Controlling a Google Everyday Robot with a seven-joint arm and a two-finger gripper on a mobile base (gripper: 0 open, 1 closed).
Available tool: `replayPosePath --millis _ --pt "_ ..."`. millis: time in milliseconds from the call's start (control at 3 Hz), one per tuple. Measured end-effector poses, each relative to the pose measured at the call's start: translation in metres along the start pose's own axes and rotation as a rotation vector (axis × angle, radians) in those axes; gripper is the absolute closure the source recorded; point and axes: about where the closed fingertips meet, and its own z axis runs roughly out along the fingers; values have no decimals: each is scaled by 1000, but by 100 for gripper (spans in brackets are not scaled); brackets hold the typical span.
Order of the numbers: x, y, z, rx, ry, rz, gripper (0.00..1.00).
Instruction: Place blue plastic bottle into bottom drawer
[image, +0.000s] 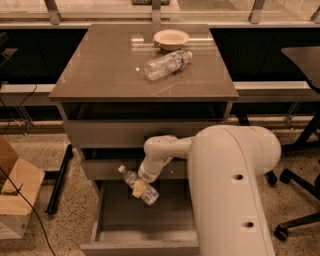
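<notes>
Camera view | gripper (140, 188) under tabletop's (100, 75) front edge, pinching blue plastic bottle (130, 177) mid-body over bottom drawer (102, 220) | probably light, slippery, crushable

High downward view, end effector (140, 189) over drawer (120, 216)

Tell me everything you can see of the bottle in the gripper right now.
The blue plastic bottle is slim and clear, with a small white cap and a pale label. It is tilted, cap up-left and base down-right. The gripper holds it around the middle, fingers closed on it. It hangs over the open bottom drawer and seems not to touch the drawer floor.
</notes>
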Motion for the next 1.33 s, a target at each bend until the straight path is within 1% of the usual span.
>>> replayPosePath --millis 333,667,1000,1333 --pt "-2 2 65 -43 17 42 100" --pt "4 14 109 -77 62 53 100" --pt "13 27 158 -107 89 90 100" --pt "24 30 201 -122 105 140 82"
